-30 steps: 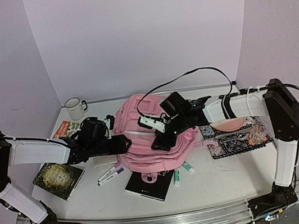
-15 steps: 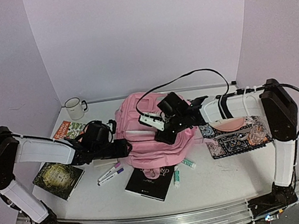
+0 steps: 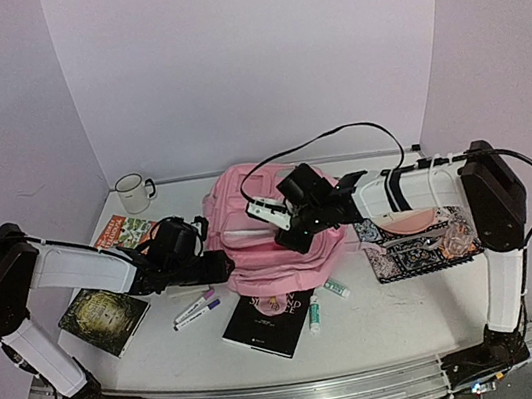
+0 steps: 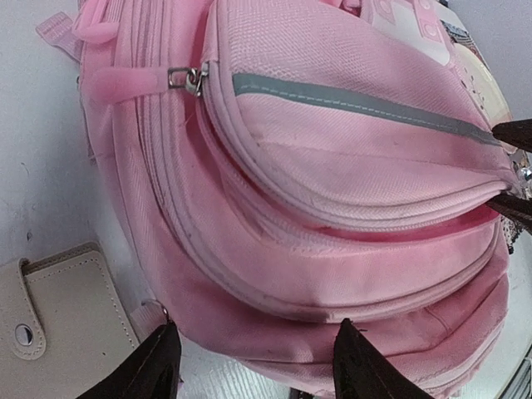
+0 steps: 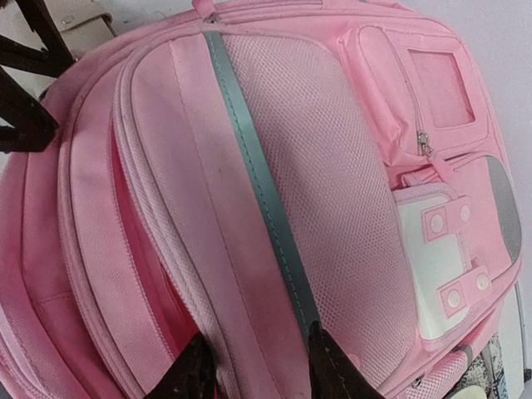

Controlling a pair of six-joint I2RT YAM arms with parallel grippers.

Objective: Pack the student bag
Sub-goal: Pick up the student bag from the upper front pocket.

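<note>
The student bag (image 3: 264, 238), a big pink backpack, lies front-up in the middle of the table. It fills the left wrist view (image 4: 332, 166) and the right wrist view (image 5: 274, 183). My left gripper (image 3: 218, 265) is open at the bag's left side, and its fingers (image 4: 143, 370) straddle the bag's lower edge without closing. My right gripper (image 3: 289, 240) sits on top of the bag, its fingers apart astride a ridge of the front pocket (image 5: 262, 366) beside the grey stripe. A zip gap with darker pink inside shows to the left of that ridge.
A white mug (image 3: 131, 192) stands at the back left, with a colourful book (image 3: 119, 230) and a dark book (image 3: 102, 316) nearer. Purple markers (image 3: 197, 310), a black notebook (image 3: 270, 322) and green markers (image 3: 314, 315) lie in front. A patterned case (image 3: 419, 241) lies to the right. A beige wallet (image 4: 58, 324) lies by the bag.
The bag has been drawn back and bunched up, uncovering more of the black notebook. The right gripper has moved slightly back with it. The left gripper has stayed at the bag's left side.
</note>
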